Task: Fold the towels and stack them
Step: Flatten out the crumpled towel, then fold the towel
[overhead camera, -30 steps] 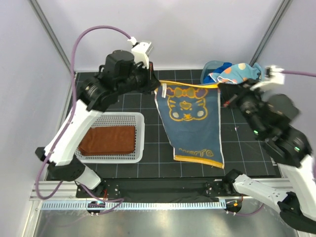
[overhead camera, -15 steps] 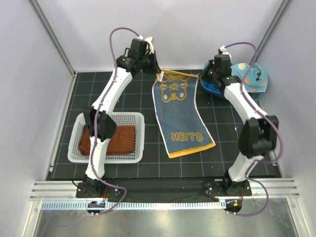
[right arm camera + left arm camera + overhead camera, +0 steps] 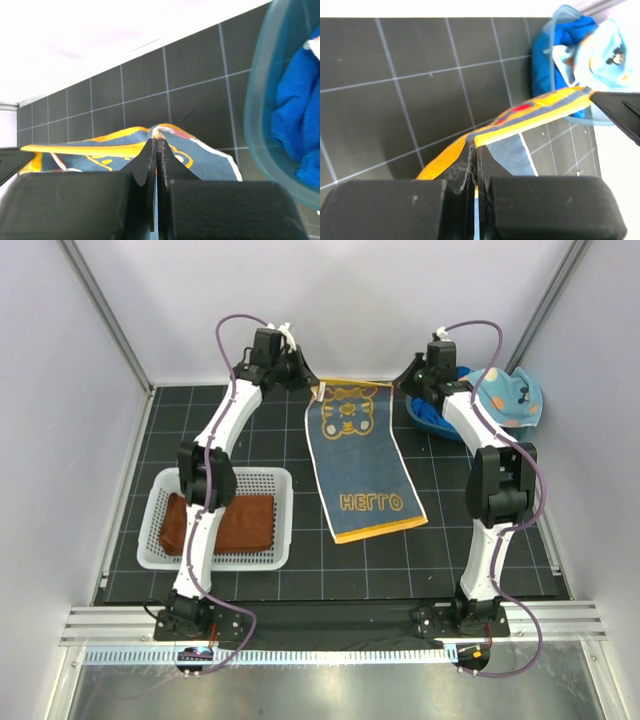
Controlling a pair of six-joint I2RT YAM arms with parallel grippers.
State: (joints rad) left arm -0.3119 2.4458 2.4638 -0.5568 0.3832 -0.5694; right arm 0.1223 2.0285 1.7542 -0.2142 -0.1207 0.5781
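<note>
Sitting toward the near-left corner of the counter (image 3: 300,580), a white mesh basket (image 3: 285,480) holds a folded rust-brown towel (image 3: 225,525). Behind it the left arm reaches to the far edge, where the left hand (image 3: 310,383) is pinched tight on the far-left corner of a dark blue towel with an orange border (image 3: 362,465). The left wrist view shows the orange hem caught between the closed fingers (image 3: 460,175).

That bordered towel lies in the middle of the counter, running from the far edge toward the near edge, face up with a tiger face and orange letters. Its far hem is held well up and stretched between the two hands, while only the near part lies flat.

The right hand (image 3: 408,383) is clamped on the far-right corner of the same towel, its fingers (image 3: 142,160) pressed together over the hem.

At the far-right corner stands a blue plastic tub (image 3: 430,418). A light blue spotted towel (image 3: 505,395) is draped over it, and a royal blue towel (image 3: 295,110) is bunched inside.
</note>
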